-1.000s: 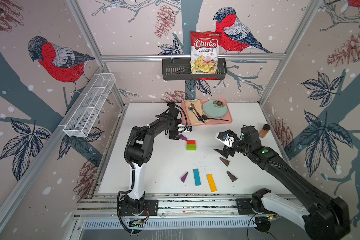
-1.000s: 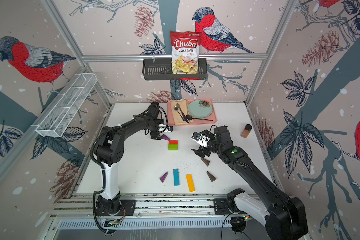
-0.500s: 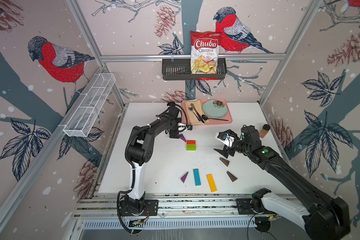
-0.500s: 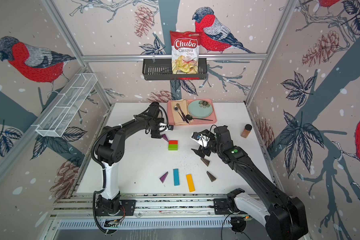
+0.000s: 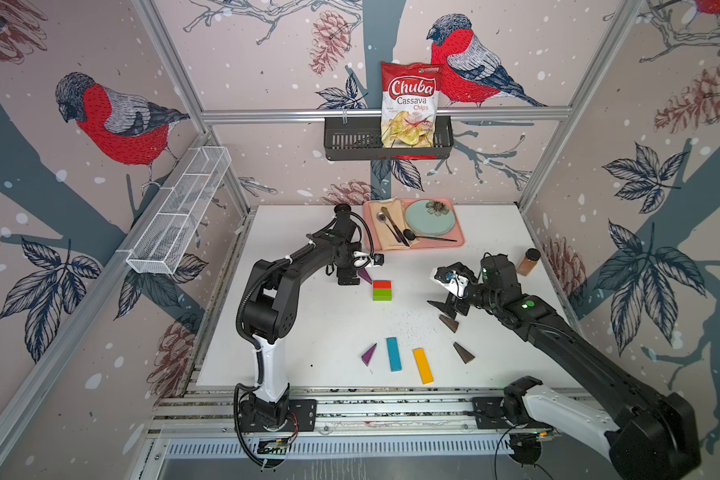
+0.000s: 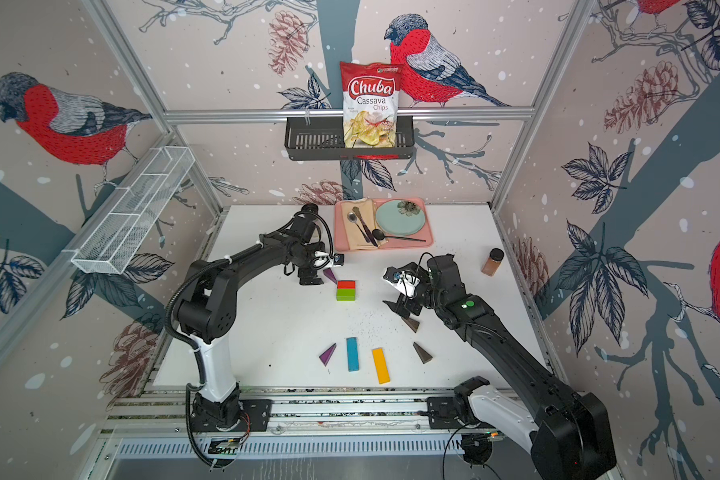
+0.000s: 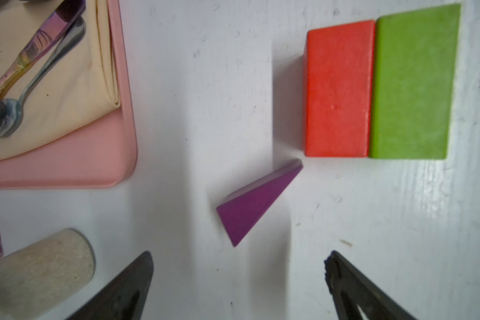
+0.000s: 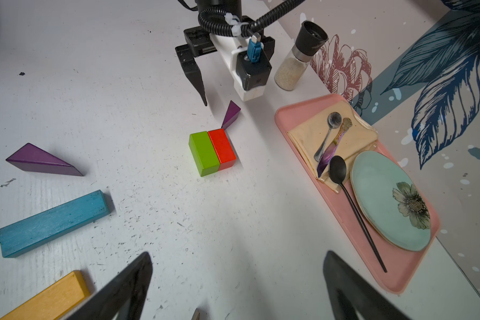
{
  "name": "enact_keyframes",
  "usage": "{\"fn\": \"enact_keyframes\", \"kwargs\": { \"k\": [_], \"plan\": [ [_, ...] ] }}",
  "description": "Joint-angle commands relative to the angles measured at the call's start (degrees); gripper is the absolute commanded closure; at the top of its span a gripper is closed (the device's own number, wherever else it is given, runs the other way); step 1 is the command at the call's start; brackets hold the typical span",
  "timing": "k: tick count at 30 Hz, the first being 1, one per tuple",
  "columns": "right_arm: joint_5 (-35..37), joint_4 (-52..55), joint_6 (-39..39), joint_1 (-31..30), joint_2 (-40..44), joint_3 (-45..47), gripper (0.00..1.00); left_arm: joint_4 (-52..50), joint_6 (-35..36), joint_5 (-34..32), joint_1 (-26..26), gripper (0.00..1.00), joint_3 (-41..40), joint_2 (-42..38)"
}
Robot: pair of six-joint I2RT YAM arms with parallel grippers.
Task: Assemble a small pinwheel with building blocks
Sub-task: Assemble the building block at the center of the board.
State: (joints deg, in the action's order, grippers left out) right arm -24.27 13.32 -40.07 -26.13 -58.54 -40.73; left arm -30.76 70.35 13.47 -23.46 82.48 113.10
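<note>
Hub laid, first blade in: red brick (image 7: 338, 88) and green brick (image 7: 410, 83) sit joined mid-table (image 5: 308, 332). The purple wedge (image 7: 254, 205) has its tip at the red corner. My left claw (image 5: 348, 279) hangs wide and empty over it. My right claw (image 8: 237, 256), also wide and empty, hovers by a brown wedge (image 5: 449, 323). The purple wedge is probably the next pick, and its slanted sides call for a squared grip. Blue bar (image 5: 393, 354) and yellow bar (image 5: 423, 365) lie loose nearer the front. Tray (image 5: 433, 245) and shaker (image 8: 291, 69) crowd the hub's far side.

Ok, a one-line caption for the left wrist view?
Open left gripper by a purple wedge that points at the red block, flush against the green block.
</note>
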Motion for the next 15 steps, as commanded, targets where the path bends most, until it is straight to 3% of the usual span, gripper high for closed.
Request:
{"fn": "enact_keyframes", "kwargs": {
  "k": [1, 15],
  "plan": [
    [-0.3, -2.1, 1.0, 0.0, 0.0, 0.0, 0.04, 2.3, -3.2, 1.9, -1.5, 0.03, 0.5, 1.2],
    [0.6, -0.2, 0.8, 0.6, 1.8, 0.5, 0.04, 3.1, -6.1, -0.1, -2.7, 0.03, 6.7, 7.2]
  ]
}}
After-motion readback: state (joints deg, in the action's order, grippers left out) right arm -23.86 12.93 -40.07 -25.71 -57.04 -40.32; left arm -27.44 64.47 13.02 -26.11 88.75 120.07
